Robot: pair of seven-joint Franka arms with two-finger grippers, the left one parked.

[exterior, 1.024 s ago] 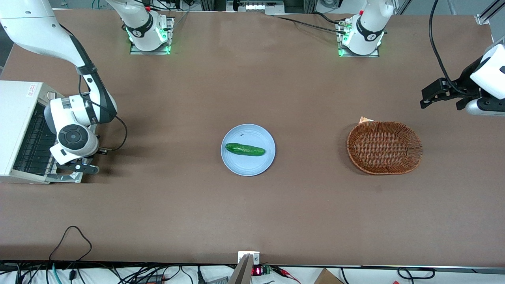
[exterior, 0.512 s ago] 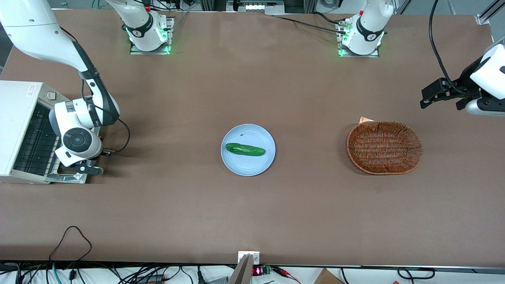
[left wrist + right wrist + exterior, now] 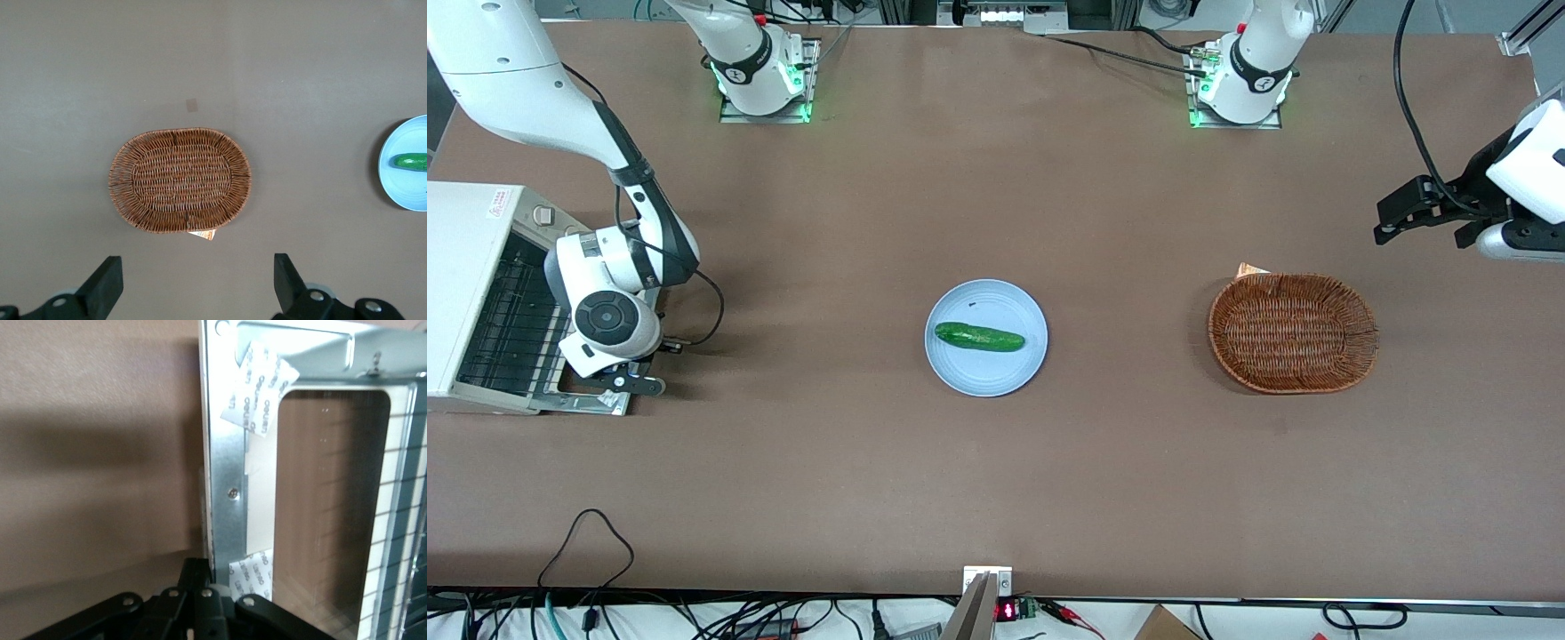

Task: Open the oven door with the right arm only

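Front view gives you the small boxy white-cream toaster oven (image 3: 467, 293) at the working arm's end of the brown worktop (image 3: 996, 480), about midway between the worktop's long edges. Its wire rack (image 3: 511, 324) is exposed. The oven door (image 3: 591, 400), a beige-grey metal-framed flap, is swung down low in front of the oven mouth, lying close to flat over the worktop; only its near corner and edge show past the arm. The white jointed right arm (image 3: 609, 311) hangs over that door, round dark-grey joint cap facing up, black cable looping off the wrist. Its black two-finger gripper (image 3: 627, 382) sits at the door's outer edge, the edge away from the oven.

In the right wrist view you get the door's shiny silver inner face (image 3: 227, 487) with the dark glass window (image 3: 327, 513), white tape strips (image 3: 257, 397) stuck on the frame, and rack wires at the window's side. The black gripper body (image 3: 200, 613) sits right at the door frame's edge. You cannot tell whether the jaws are parted or closed, or whether they hold the door.

Mid-worktop you have a round light-blue plate (image 3: 960, 373) with a green cucumber (image 3: 978, 337) on it. Toward the parked arm's end sits an oval brown wicker basket (image 3: 1292, 333).
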